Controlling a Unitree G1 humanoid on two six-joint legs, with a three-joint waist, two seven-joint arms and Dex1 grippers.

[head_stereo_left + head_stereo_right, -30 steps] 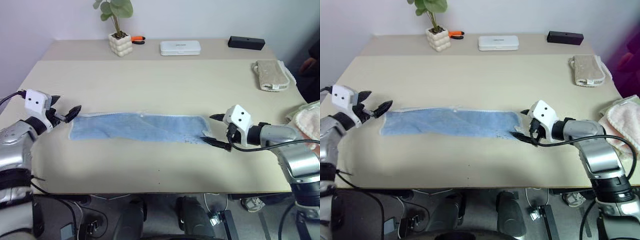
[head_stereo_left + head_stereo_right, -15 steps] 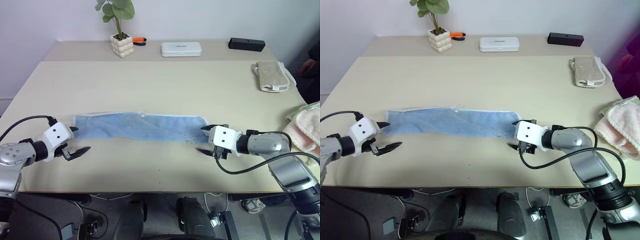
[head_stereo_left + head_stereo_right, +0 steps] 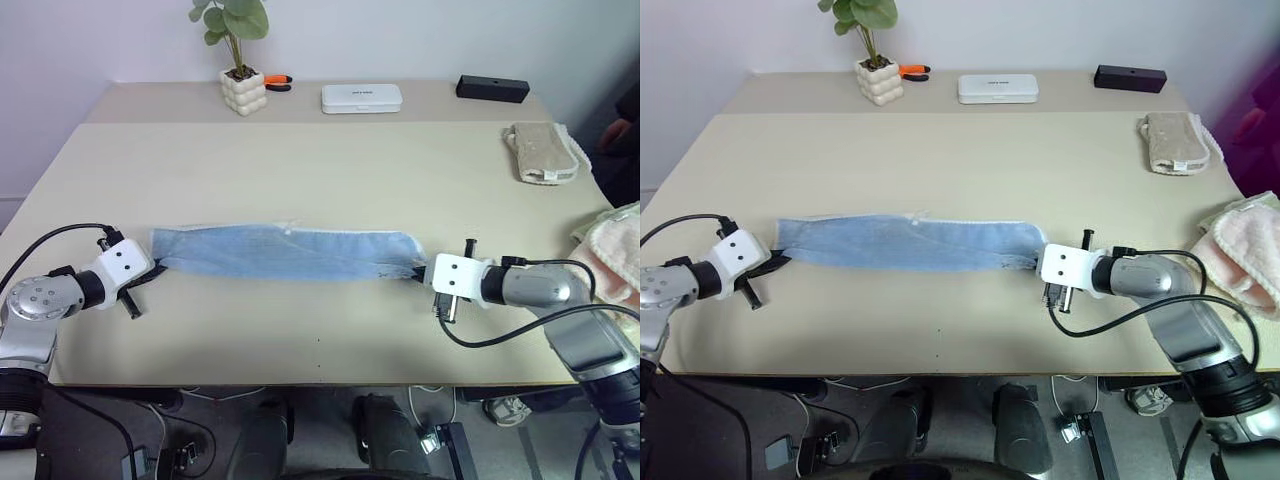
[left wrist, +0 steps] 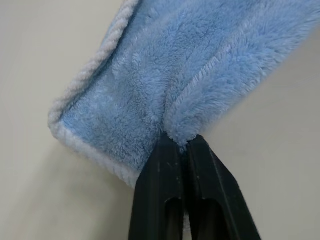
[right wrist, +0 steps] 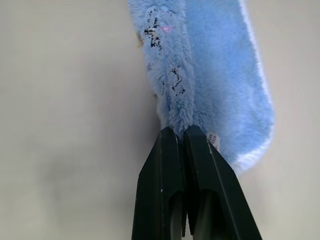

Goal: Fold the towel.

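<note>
both claws pinch the ends of the towel point(image 3: 280, 252) on the worktop point(image 3: 320, 170).

the left claw point(image 3: 148, 272) is clamped on the near corner of the towel's left end, black fingers point(image 4: 160, 185) pressed together on the blue pile. the towel lies flat as a long narrow strip across the middle of the worktop, its whitish border along the far edge. the right claw point(image 3: 422, 272) is clamped on the near corner of the right end. a beige towel point(image 3: 542, 152) lies well apart at the far right.
</note>
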